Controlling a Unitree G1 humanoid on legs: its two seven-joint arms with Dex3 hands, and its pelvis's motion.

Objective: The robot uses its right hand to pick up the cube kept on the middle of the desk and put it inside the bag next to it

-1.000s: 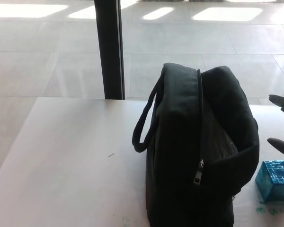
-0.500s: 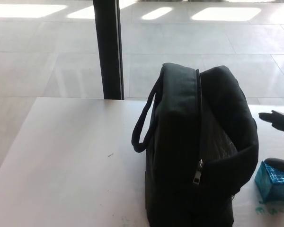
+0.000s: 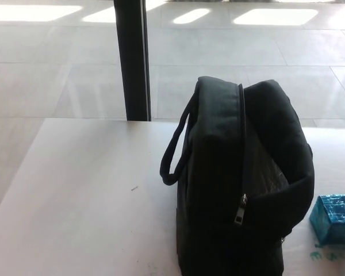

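Note:
A shiny blue cube (image 3: 335, 220) sits on the white desk (image 3: 80, 190) at the lower right, close beside the bag. The black bag (image 3: 241, 178) stands upright in the middle of the desk, with its top zip parted and a carry handle looping out on its left side. Only a tiny dark speck shows at the right edge, above the cube; neither of my hands can be made out in the head view.
A black pillar (image 3: 132, 57) rises behind the desk's far edge, against a tiled floor with bright patches of light. Small blue-green marks lie on the desk just below the cube.
My right hand, whose fingers hung over the cube at the right edge, has pulled out of the picture to the right. The cube and the bag have not moved.

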